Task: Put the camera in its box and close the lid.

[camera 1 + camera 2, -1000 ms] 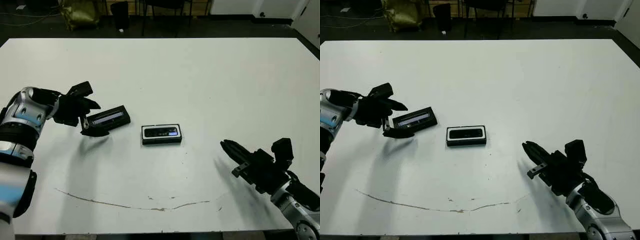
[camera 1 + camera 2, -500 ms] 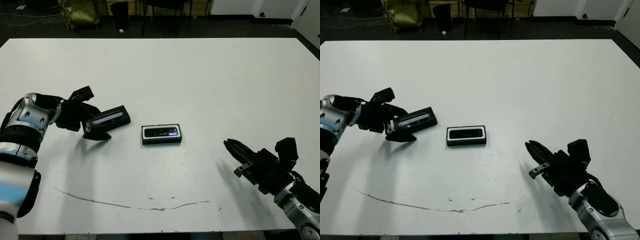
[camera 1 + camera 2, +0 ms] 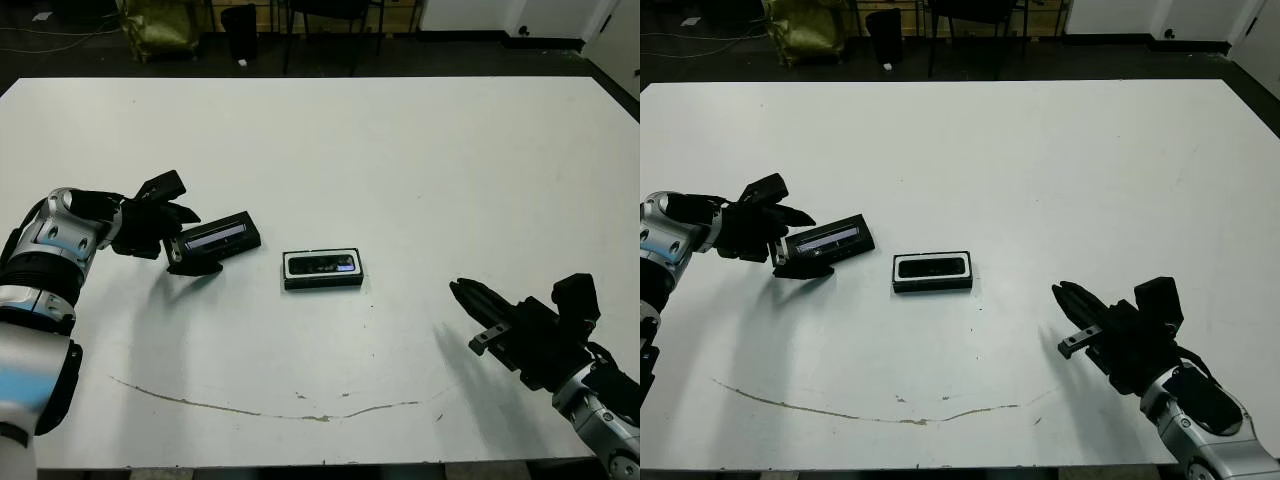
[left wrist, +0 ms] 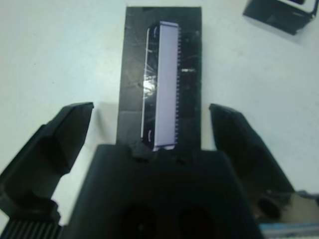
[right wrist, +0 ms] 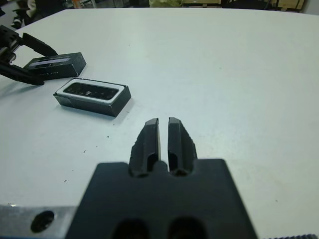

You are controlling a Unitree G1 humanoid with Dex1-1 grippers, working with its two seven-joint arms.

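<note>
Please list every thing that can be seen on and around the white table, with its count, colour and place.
lid: one, black with a glossy greyish strip, flat on the table's left part, between the left gripper's open fingers.
box: one, black with white lining, near the table's middle, right of the lid.
camera: one, black, lying inside the box.
table: one, white, with a thin brownish mark near its front edge.
left gripper: one, black, open, at the lid's left end.
right gripper: one, black, shut, front right, away from the box.

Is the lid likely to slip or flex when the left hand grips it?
The lid looks flat and hard-edged, so probably stiff. Its glossy strip suggests a slippery top; gripping the side edges seems safer. It lies flat, so it is unlikely to roll.
</note>
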